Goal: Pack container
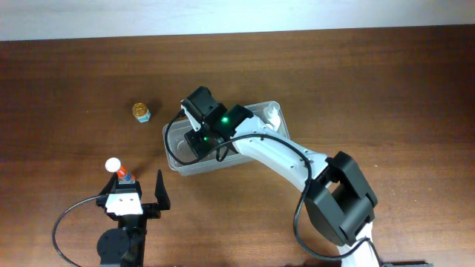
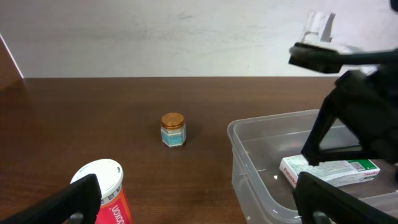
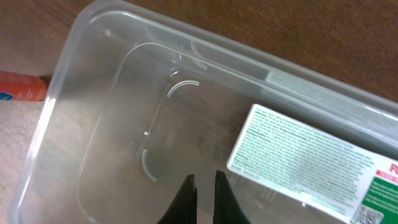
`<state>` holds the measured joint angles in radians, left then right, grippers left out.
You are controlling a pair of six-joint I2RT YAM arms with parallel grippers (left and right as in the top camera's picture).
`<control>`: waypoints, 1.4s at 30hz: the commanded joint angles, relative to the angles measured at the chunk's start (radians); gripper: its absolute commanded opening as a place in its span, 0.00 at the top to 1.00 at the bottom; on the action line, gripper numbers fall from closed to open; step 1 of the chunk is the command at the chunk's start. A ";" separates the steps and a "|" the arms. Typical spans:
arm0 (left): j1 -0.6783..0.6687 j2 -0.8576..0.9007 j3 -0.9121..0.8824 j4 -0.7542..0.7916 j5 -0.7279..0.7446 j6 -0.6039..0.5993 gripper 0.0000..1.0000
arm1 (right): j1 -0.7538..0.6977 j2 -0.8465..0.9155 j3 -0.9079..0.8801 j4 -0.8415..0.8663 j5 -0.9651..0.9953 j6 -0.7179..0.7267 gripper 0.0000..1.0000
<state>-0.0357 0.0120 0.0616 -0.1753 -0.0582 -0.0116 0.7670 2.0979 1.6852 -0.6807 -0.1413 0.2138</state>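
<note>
Clear, round-cornered plastic, your container (image 1: 172,148) sits mid-table on the dark wooden table (image 1: 59,89), a printed cardboard box (image 3: 298,155) lying flat inside. Your right gripper (image 3: 204,190) is clenched empty over its glossy floor; your left gripper (image 1: 139,189) gapes wide.

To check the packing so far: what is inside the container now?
One white-and-green box lies flat on the container floor. The floor beside it is bare. A white object is in the end past the box.
</note>
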 commanded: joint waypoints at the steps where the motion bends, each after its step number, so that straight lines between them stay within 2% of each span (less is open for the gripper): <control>1: 0.006 -0.006 -0.010 0.001 0.011 0.004 0.01 | 0.004 0.036 0.014 0.016 -0.005 0.010 0.96; 17: 0.006 -0.006 -0.010 0.001 0.011 0.004 0.01 | 0.005 0.043 0.017 0.005 -0.002 -0.049 0.96; 32: 0.006 -0.006 -0.010 0.001 0.011 0.004 0.01 | 0.005 -0.225 0.055 -0.227 -0.006 -0.088 0.96; 42: 0.006 -0.006 -0.010 0.000 0.011 0.004 0.01 | 0.072 -0.235 -0.002 -0.362 -0.069 -0.109 0.96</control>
<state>-0.0357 0.0120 0.0616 -0.1753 -0.0582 -0.0116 0.7872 1.8576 1.7153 -1.0401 -0.1799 0.1211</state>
